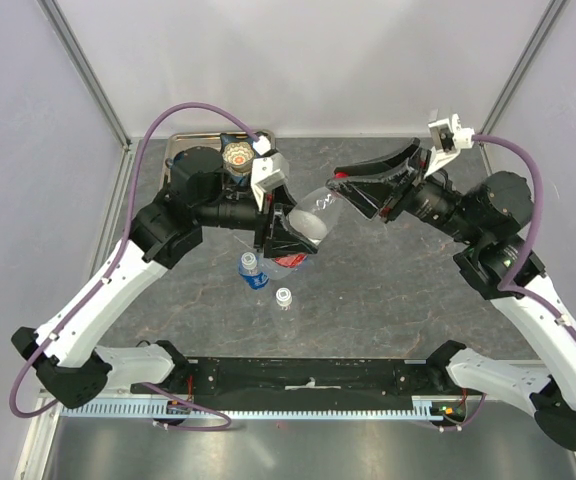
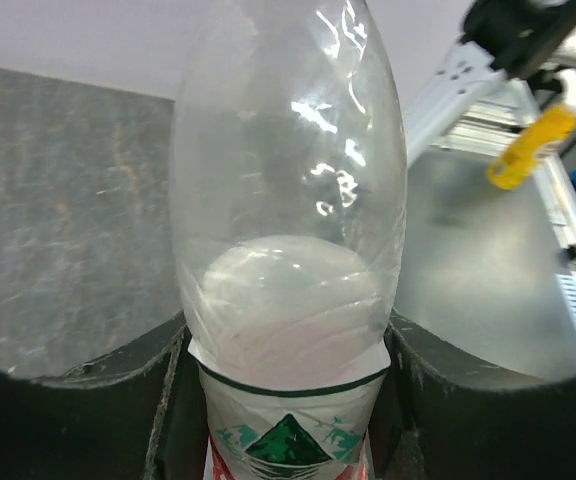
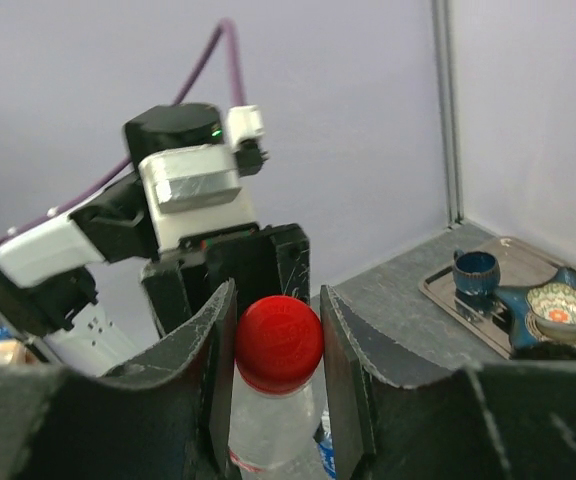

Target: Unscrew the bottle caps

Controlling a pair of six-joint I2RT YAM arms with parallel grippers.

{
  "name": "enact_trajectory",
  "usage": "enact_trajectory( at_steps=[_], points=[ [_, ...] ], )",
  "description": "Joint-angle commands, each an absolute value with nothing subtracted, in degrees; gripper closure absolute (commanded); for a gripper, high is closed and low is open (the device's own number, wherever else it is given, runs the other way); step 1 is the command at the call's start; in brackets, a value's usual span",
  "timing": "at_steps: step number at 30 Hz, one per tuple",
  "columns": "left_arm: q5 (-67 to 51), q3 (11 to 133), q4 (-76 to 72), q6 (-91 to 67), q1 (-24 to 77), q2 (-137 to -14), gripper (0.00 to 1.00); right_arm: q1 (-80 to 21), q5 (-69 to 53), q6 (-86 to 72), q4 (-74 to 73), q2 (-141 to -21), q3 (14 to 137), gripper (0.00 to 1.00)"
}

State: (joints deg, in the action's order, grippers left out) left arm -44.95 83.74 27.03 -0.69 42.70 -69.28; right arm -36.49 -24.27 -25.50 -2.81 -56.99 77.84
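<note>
Right tool (image 3: 277, 335) clenched on the red cap (image 3: 279, 350) (a jaw pressed to either side). Left tool (image 2: 286, 395) grasping the red-labelled bottle (image 2: 288, 200) around its body, holding it tilted above the counter (image 1: 398, 290) between the arms. To unscrew cleanly, turn the right wrist about the neck's axis while the left grip resists rotation without crushing the thin wall. Below stand a blue-labelled bottle (image 1: 253, 269) and a white-capped bottle (image 1: 284, 298).

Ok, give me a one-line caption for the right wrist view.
Right gripper shut on the red cap of a clear bottle; tray with blue mug behind.
</note>
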Motion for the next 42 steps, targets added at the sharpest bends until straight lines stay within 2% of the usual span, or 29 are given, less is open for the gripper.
enact_trajectory(
  at_steps=[1, 9, 23, 27, 30, 31, 32, 34, 36, 42],
  points=[
    [-65.6, 85.2, 14.8, -11.0, 38.9, -67.8, 0.84, -35.6, -36.4, -19.7, -1.3, -55.2, 74.6, 1.0],
    [-76.5, 79.8, -4.4, -26.2, 34.7, -67.7, 0.82, -35.4, -45.4, -18.5, -0.5, -54.8, 73.5, 1.0],
    [-80.2, 77.1, -11.3, -31.6, 34.7, -69.1, 0.83, -35.4, -64.3, -14.8, -0.8, -56.3, 75.0, 1.0],
    [-79.9, 76.8, -10.7, -30.7, 34.6, -69.0, 0.83, -35.4, -62.2, -13.6, -1.5, -55.9, 74.2, 1.0],
    [-77.2, 77.5, -5.1, -26.3, 34.4, -68.7, 0.83, -35.2, -51.8, -11.9, -5.7, -55.4, 75.4, 1.0],
    [-76.3, 78.3, -3.1, -25.0, 34.4, -68.7, 0.83, -35.3, -48.3, -11.7, -7.1, -55.3, 76.6, 0.9],
    [-74.3, 78.7, -1.5, -22.5, 34.4, -68.7, 0.83, -35.3, -41.2, -11.8, -9.0, -55.3, 77.2, 0.58],
    [-71.6, 79.6, 2.7, -20.7, 34.4, -68.6, 0.83, -35.3, -35.5, -12.2, -10.5, -55.2, 78.6, 0.2],
    [-70.3, 80.1, 4.4, -19.0, 34.4, -68.6, 0.83, -35.3, -27.8, -13.8, -11.0, -55.1, 79.4, 0.03],
    [-64.2, 81.2, 9.4, -14.9, 34.5, -68.6, 0.83, -35.3, -13.2, -17.8, -16.2, -58.0, 86.0, 0.02]
  ],
)
